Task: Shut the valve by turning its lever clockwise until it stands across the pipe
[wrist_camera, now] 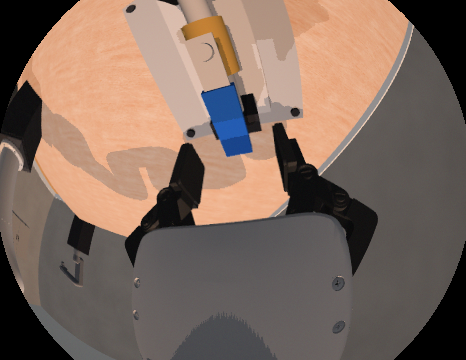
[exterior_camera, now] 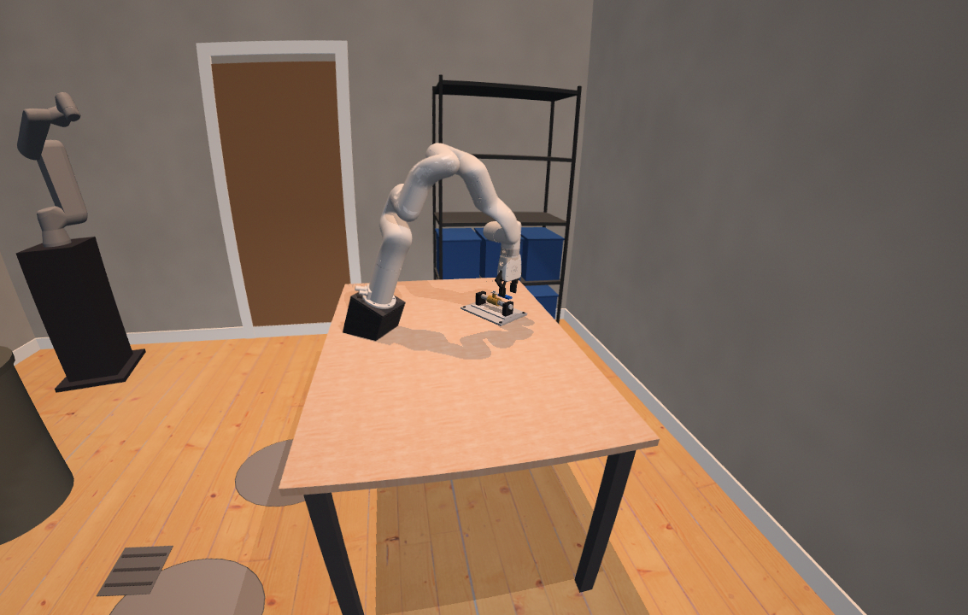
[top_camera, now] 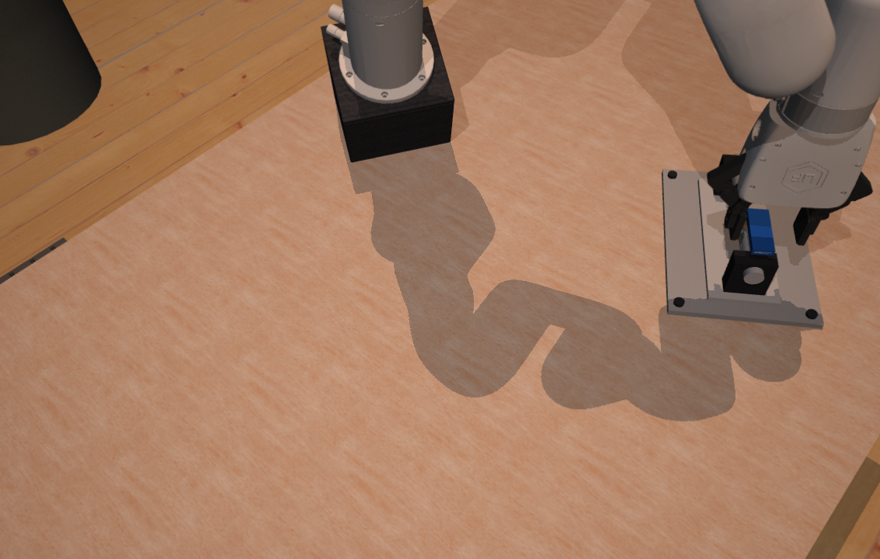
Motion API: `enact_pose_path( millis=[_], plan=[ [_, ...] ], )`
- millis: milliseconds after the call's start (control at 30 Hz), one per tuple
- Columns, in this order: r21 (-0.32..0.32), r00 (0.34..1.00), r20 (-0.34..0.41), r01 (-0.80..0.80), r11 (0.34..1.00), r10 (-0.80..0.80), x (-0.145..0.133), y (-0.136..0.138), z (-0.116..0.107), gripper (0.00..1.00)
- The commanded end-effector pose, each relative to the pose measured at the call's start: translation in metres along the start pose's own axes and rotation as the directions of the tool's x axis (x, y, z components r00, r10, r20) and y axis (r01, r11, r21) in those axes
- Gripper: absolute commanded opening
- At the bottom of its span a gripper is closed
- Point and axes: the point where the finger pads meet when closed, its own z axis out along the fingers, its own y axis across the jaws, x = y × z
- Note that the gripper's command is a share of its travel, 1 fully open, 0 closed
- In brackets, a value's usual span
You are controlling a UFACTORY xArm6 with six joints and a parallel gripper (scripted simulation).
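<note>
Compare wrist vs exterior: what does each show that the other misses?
Wrist only: the brass valve body on its pipe, and the blue lever lying along that pipe.

Exterior only: the room, with a door, a shelf rack, a second arm and the table legs.

Both: the open end effector above the lever, and the grey base plate.
</note>
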Motion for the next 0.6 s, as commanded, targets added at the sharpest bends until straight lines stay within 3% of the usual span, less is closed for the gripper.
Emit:
enact_pose_path(
  millis=[0,567],
  plan=[
    [-0.004,1.0,0.001,0.0,1.0,0.0,-0.0006,0.0013,-0.0013,0.68],
    [-0.004,1.0,0.001,0.0,1.0,0.0,-0.0006,0.0013,0.0008,0.68]
  ],
)
